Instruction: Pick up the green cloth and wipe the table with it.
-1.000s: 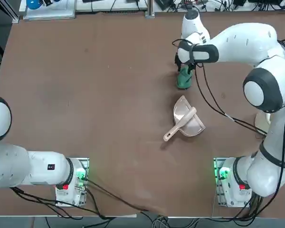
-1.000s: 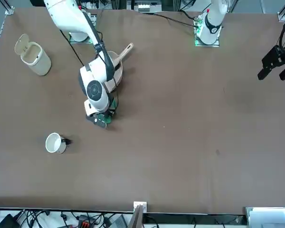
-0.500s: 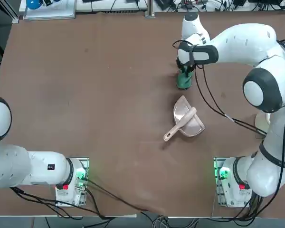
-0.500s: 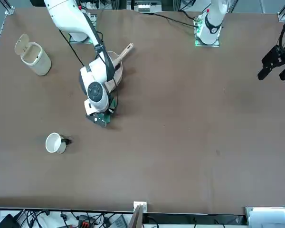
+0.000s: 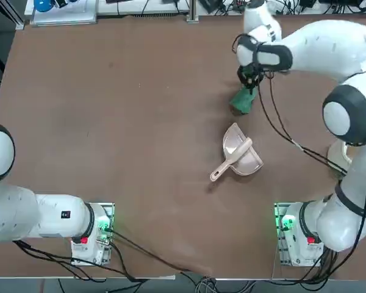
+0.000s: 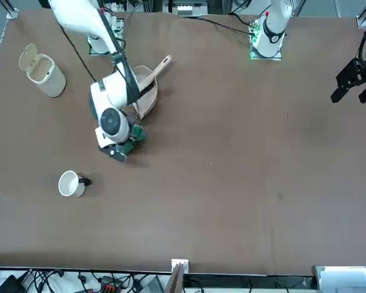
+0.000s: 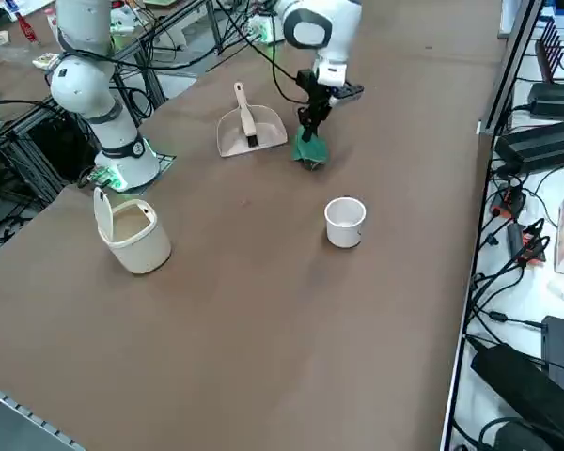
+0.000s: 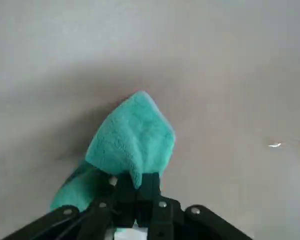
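Observation:
The green cloth [image 5: 241, 102] hangs as a drawn-out wad from my right gripper [image 5: 249, 87], which is shut on its upper end. In the right side view the gripper [image 7: 312, 122] points down over the brown table [image 7: 263, 282] and the cloth [image 7: 310, 150] dangles below it, its lower end at or just above the tabletop. The wrist view shows both fingers [image 8: 149, 186] pinched together on the fluffy cloth [image 8: 132, 137]. In the front view the cloth [image 6: 133, 138] peeks out beside the white hand.
A pale pink dustpan [image 5: 239, 154] with a brush lies just nearer the robot than the cloth. A white cup [image 7: 345, 222] stands on the table to the right of the cloth. A cream bin with a raised lid [image 7: 132, 230] stands further right.
The gripper closed on the cloth, then rose and shifted right and toward the far edge in the top view, pulling the cloth up from a lump into a hanging shape.

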Robot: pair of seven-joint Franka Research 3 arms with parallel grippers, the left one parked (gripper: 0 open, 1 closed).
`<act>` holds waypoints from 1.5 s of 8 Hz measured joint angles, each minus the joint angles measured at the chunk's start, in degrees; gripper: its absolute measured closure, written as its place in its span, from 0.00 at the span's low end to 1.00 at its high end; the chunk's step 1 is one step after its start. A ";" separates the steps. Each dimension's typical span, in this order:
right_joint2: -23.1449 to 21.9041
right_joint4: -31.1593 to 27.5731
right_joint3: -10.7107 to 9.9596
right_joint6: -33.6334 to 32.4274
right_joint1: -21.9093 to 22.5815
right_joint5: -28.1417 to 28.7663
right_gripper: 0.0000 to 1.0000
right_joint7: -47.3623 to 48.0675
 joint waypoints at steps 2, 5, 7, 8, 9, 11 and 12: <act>-5.62 0.02 -0.65 -9.41 -3.52 -2.67 0.98 -7.14; -10.07 -3.47 -1.08 -14.62 -9.56 -8.12 0.98 -19.42; -11.41 -10.39 -1.14 -8.81 -13.56 -11.21 0.98 -24.56; -11.71 -14.95 -1.13 -3.64 -14.86 -12.82 0.98 -25.62; -11.86 -19.68 -1.11 1.97 -16.17 -13.72 0.98 -25.94; -11.93 -26.75 -1.11 11.46 -18.13 -14.20 0.98 -26.24; -11.84 -29.22 -1.08 14.97 -18.46 -14.21 0.98 -26.23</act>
